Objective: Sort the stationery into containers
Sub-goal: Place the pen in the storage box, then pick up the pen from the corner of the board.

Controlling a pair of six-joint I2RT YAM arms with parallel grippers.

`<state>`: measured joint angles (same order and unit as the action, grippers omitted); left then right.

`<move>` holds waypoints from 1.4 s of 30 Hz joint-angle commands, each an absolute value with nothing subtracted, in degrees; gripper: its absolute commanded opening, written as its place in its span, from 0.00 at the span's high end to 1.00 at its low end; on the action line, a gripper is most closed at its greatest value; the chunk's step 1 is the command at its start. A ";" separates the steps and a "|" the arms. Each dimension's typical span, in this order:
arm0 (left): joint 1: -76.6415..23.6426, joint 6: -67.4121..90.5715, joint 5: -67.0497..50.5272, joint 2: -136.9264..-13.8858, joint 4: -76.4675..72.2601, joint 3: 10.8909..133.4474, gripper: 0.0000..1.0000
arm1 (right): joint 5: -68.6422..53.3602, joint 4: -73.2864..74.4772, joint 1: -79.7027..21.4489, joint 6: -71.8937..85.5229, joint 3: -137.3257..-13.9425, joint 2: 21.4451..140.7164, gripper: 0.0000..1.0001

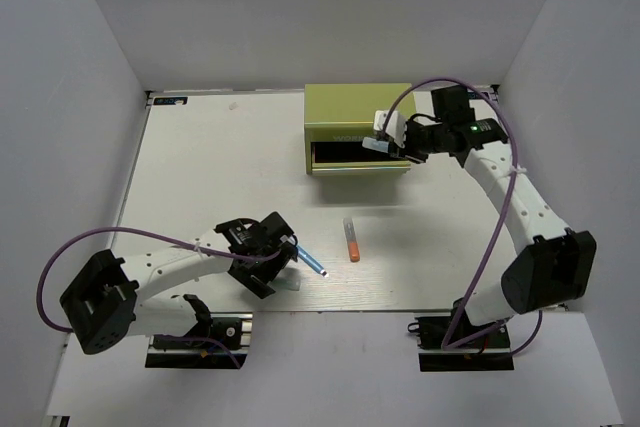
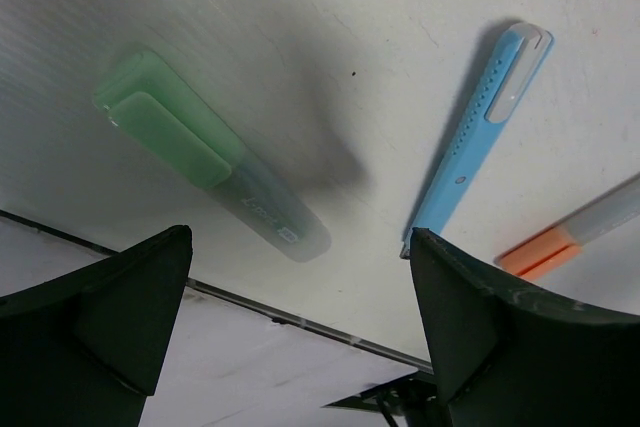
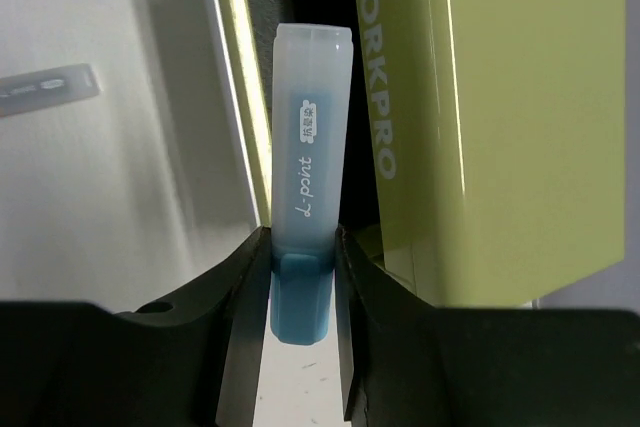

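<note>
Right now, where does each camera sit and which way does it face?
Top external: fixed above and behind, looking down at the table; the left arm and right arm show.
Left wrist: rides the left arm, facing down at the mint green marker, blue utility knife and orange pen; the open left gripper shows.
Right wrist: rides the right arm, facing the lime-green chest; the right gripper clamps a light blue marker.
Shared: top and left wrist both see the blue utility knife and orange pen.

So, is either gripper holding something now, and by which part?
The right gripper holds the light blue marker by its darker blue end; the left gripper is open and empty.
</note>
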<state>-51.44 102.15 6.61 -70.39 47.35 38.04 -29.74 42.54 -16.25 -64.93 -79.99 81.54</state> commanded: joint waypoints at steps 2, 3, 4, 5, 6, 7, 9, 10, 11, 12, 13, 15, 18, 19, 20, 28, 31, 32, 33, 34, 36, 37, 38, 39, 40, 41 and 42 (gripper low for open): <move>-51.15 107.21 5.63 -68.20 47.10 37.35 0.00 | -23.13 34.91 -18.54 -66.44 -82.18 85.95 0.86; -51.15 107.75 5.62 -68.20 47.72 37.35 0.00 | -22.25 34.89 -18.89 -66.53 -83.40 87.26 0.86; -51.15 108.36 5.62 -68.20 48.51 37.35 0.00 | -21.89 34.98 -19.16 -66.97 -84.71 88.32 0.86; -51.15 108.37 6.15 -68.20 49.04 37.88 0.00 | -21.62 35.94 -19.33 -66.97 -85.34 89.72 0.86; -51.15 108.37 6.15 -68.20 49.04 37.88 0.00 | -21.36 36.21 -19.68 -67.23 -86.82 91.22 0.84; -51.15 108.37 6.15 -68.20 49.04 37.88 0.00 | -21.18 36.38 -19.86 -67.41 -87.10 92.01 0.84; -51.15 108.89 6.15 -68.20 48.52 37.27 0.00 | -20.13 35.51 -20.39 -67.41 -87.01 92.90 0.79; -51.15 108.90 6.15 -68.20 48.52 37.27 0.00 | -19.95 35.07 -20.65 -67.41 -86.75 93.51 0.76; -51.15 108.90 5.63 -68.20 48.52 36.74 0.00 | -18.99 33.42 -20.83 -66.98 -86.49 93.69 0.65; -51.15 108.90 5.63 -68.20 47.91 36.74 0.00 | -18.55 33.14 -21.09 -66.80 -86.22 93.69 0.58; -51.15 109.42 5.10 -68.20 47.90 36.74 0.00 | -18.02 33.22 -21.35 -66.71 -86.39 94.39 0.53; -51.15 109.42 5.10 -68.73 47.37 36.04 0.00 | -18.10 34.89 -21.97 -66.53 -87.01 94.83 0.45; -50.63 109.95 3.96 -68.73 47.37 35.42 0.00 | -20.38 35.60 -21.80 -64.43 -87.19 93.52 0.42; -50.63 109.95 3.96 -69.43 47.37 35.42 0.00 | -20.74 35.42 -21.80 -63.21 -86.93 92.38 0.42; -50.62 109.95 3.96 -69.96 47.37 35.42 0.00 | -21.26 35.59 -21.80 -61.98 -86.75 90.98 0.42; -50.62 110.48 5.10 -76.10 49.75 38.23 0.13 | -30.84 34.89 -21.80 -52.83 -79.55 78.51 0.42; -50.62 110.48 5.10 -78.04 49.05 38.23 0.18 | -32.77 34.63 -21.88 -51.33 -74.98 74.19 0.42; -50.62 110.48 4.40 -79.09 48.26 38.23 0.20 | -33.04 34.54 -21.88 -51.15 -72.53 72.53 0.42; -50.62 110.48 4.39 -79.10 48.25 38.23 0.22 | -33.22 34.54 -21.71 -51.15 -71.64 71.81 0.42; -50.62 110.48 3.87 -79.88 46.95 38.23 0.24 | -33.31 34.63 -21.88 -51.07 -70.93 71.28 0.42; -50.62 110.48 3.35 -80.42 46.93 37.71 0.35 | -33.22 34.45 -21.71 -50.46 -68.47 69.44 0.42; -50.62 110.48 3.34 -80.42 46.41 37.71 0.39 | -33.40 34.02 -21.71 -50.28 -68.03 69.00 0.42; -50.62 109.96 3.34 -81.03 46.41 37.71 0.47 | -33.40 33.75 -21.80 -50.10 -66.37 67.51 0.42; -50.62 109.95 2.82 -81.04 46.41 37.71 0.50 | -33.57 33.58 -21.71 -49.84 -65.92 67.07 0.42; -50.62 109.95 2.81 -81.73 46.41 37.18 0.52 | -33.92 33.66 -21.71 -49.31 -65.13 66.28 0.42; -50.62 109.95 2.12 -81.74 46.41 37.18 0.55 | -34.10 33.66 -21.53 -48.96 -64.69 65.92 0.42; -50.62 109.95 2.11 -82.35 46.41 37.18 0.61 | -34.36 33.58 -21.62 -48.61 -63.82 65.22 0.42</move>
